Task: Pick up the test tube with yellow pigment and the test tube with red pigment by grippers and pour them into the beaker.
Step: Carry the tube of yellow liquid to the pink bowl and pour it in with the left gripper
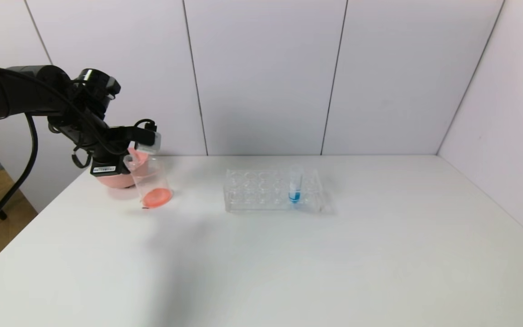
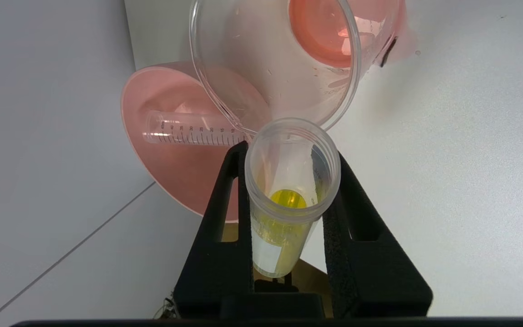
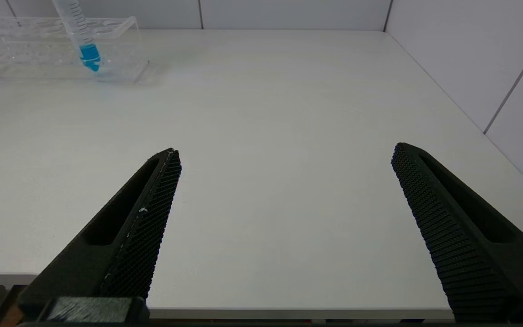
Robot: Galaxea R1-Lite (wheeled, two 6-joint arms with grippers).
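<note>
My left gripper point(image 1: 130, 153) point(image 2: 291, 152) is shut on the test tube with yellow pigment point(image 2: 288, 190). The tube's open mouth is right at the rim of the beaker point(image 1: 152, 181) point(image 2: 270, 63). Yellow liquid sits in the tube's tip and along its wall. The beaker stands at the far left of the table and has red-orange liquid at its bottom point(image 1: 156, 197). A clear graduated tube point(image 2: 193, 134) lies in the pink bowl, with no liquid visible in it. My right gripper point(image 3: 284, 152) is open and empty above the table's front edge, out of the head view.
The pink bowl point(image 1: 118, 178) point(image 2: 170, 181) stands just behind the beaker, at the table's far left edge by the wall. A clear tube rack point(image 1: 261, 193) point(image 3: 39, 50) in the middle holds a tube with blue liquid point(image 1: 295, 184) point(image 3: 84, 41).
</note>
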